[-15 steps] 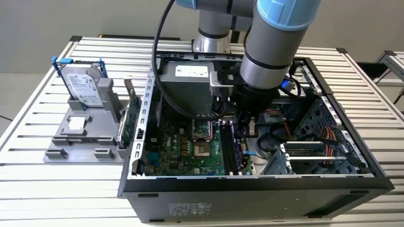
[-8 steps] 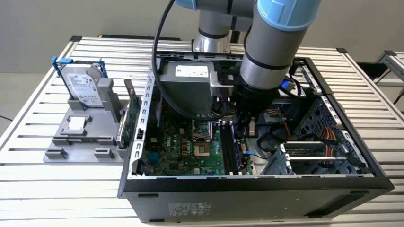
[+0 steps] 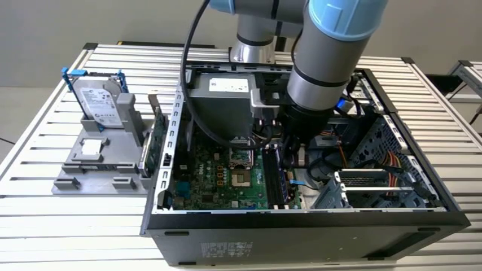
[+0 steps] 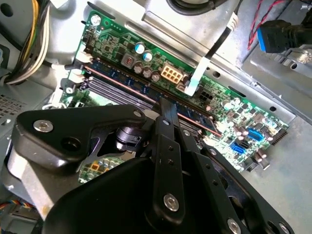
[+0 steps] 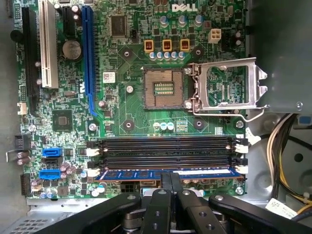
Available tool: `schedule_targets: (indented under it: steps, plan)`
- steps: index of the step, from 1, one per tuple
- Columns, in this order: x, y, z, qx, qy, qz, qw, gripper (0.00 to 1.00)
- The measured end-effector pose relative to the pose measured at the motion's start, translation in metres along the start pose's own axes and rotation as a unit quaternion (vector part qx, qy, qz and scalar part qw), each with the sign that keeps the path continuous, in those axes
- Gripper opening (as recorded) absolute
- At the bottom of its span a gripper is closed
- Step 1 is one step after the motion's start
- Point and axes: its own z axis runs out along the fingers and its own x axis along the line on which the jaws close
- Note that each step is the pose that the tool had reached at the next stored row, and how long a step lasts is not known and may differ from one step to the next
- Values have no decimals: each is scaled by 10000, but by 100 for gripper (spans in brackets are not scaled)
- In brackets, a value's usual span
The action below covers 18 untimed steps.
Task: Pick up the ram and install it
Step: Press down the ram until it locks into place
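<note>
- The ram (image 5: 165, 173) was seen lying in the outermost memory slot of the motherboard (image 5: 136, 117), inside the open computer case (image 3: 301, 226).
- The gripper (image 5: 170, 181) was found with fingers (image 4: 168, 114) closed together, tips right at the ram's edge.
- A hard drive (image 3: 98, 101) was held upright in the grey holder (image 3: 90, 164) outside the case.

Ext view high, angled down; both wrist views close over motherboard (image 5: 131, 97).

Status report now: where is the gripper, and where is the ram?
Gripper down inside the case, fingers shut on the ram. Ram sits in the outermost memory slot of the motherboard. Nothing blocking the slot.
</note>
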Motion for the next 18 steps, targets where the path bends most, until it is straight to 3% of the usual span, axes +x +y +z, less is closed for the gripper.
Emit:
schedule_targets:
  steps: [10, 18]
  plan:
    - [3, 0, 3, -2, 0, -1, 10000, 0]
    - [1, -1, 81, -6, -3, -1, 10000, 0]
